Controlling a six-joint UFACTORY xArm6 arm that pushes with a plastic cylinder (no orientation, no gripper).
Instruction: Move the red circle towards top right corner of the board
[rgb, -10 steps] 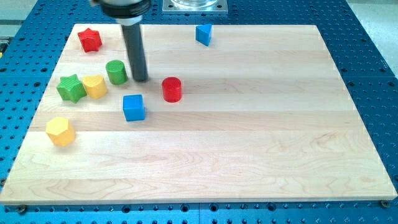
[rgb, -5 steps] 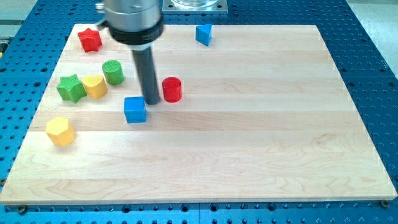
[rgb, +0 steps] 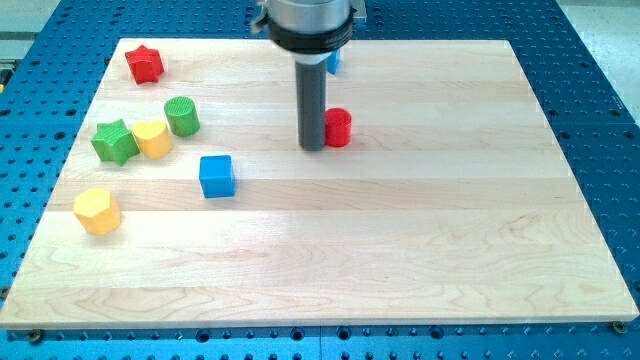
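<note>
The red circle (rgb: 339, 127), a short red cylinder, stands a little above the middle of the wooden board (rgb: 400, 240). My tip (rgb: 314, 146) touches its left side, and the dark rod hides the block's left edge. The board's top right corner (rgb: 508, 44) lies well to the right and above the red circle.
A blue block (rgb: 334, 60) sits near the top edge, partly hidden behind the rod. A blue cube (rgb: 216, 175) lies left of centre. At the left stand a red star (rgb: 145, 63), a green cylinder (rgb: 182, 116), a green star (rgb: 114, 141), a yellow block (rgb: 153, 139) and a yellow hexagon (rgb: 97, 211).
My tip swept right from beside the green cylinder, reached the red circle's left side and pushed it right and slightly up. The green cylinder and the blue cube shifted slightly; the other blocks stayed put.
</note>
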